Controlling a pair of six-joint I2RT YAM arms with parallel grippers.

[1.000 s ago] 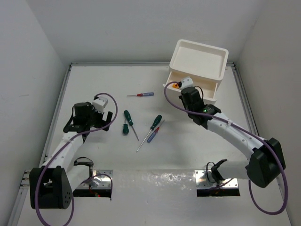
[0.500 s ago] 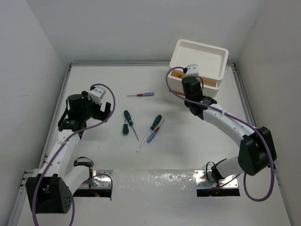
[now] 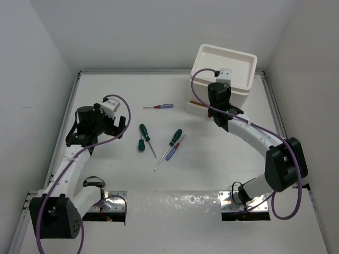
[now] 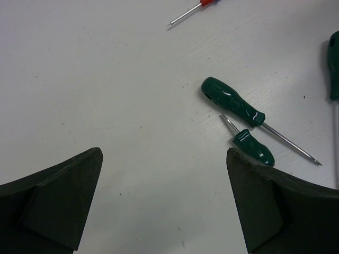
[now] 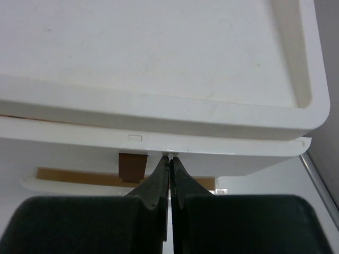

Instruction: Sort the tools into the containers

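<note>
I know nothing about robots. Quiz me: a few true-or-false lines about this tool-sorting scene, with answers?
The left gripper is open and empty. True.
The right gripper is wide open. False: it is shut, tips at the drawer unit front, beside a brown tab.
The stubby green screwdriver is inside a drawer. False: it lies on the table beside a long green screwdriver.
A second long green screwdriver lies on the table. True.
</note>
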